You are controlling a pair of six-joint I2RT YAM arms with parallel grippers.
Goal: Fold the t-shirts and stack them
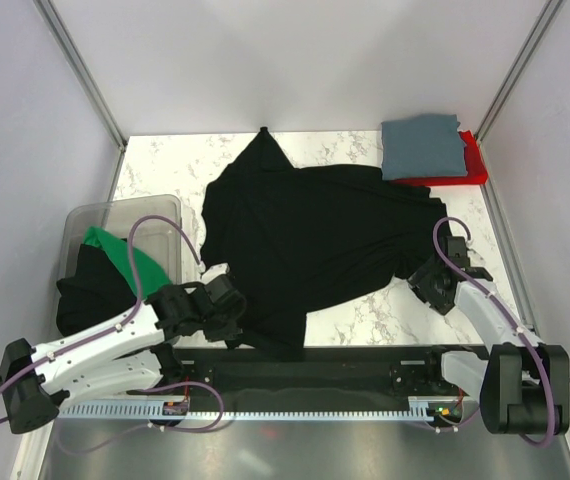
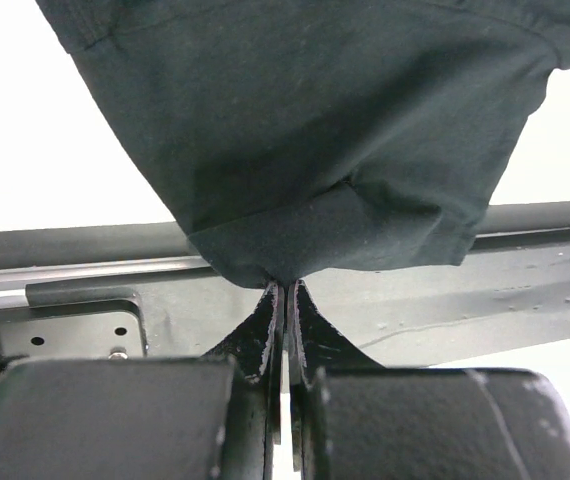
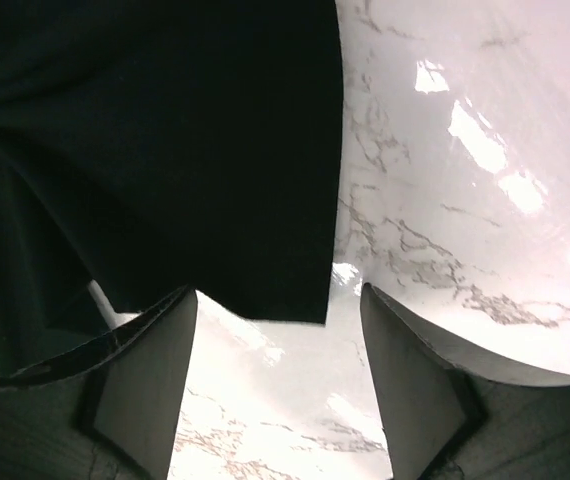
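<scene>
Black t-shirt (image 1: 315, 240), near desk edge — left gripper (image 2: 283, 292) pinched a thin fold; right gripper (image 3: 277, 335) spread, empty — I feared slippage.

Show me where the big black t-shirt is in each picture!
Top external: black t-shirt spread over the marble table.
Left wrist: black t-shirt fills the top, pinched in the left gripper, jaws shut.
Right wrist: black t-shirt fills the upper left, its corner inside the right gripper, jaws open.
Shared landmark: marble table, in top and right wrist views.
</scene>
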